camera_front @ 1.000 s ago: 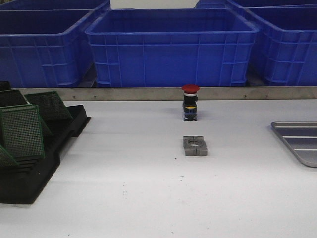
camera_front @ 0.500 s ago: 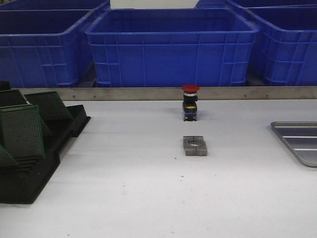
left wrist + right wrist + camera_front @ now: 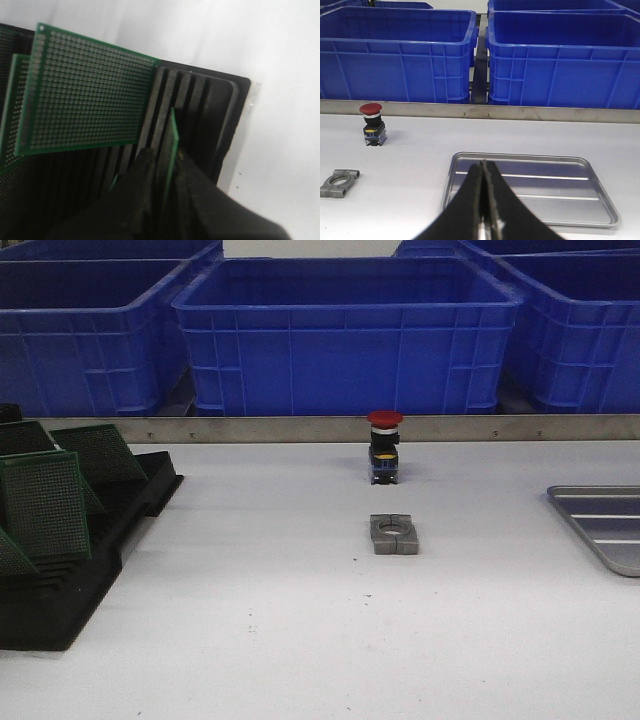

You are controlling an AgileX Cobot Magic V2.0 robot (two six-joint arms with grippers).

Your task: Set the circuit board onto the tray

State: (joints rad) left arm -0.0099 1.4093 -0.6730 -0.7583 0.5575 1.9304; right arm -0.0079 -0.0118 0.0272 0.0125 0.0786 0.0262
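In the left wrist view, the left gripper [image 3: 167, 167] is seen with its jaws closing on the thin edge of a circuit board [image 3: 172, 142], which stands edge-on in the black slotted rack [image 3: 200, 115]. The board's long axis runs straight out from the jaws along the rack's grooves. A second perforated board [image 3: 85, 102] leans just beside it. The right gripper [image 3: 483, 200] is held pressed together and empty above the tray [image 3: 570, 172]. On the counter [image 3: 300, 640], the tray [image 3: 600, 525] lies well apart to the right, so a rightward carry is judged necessary.
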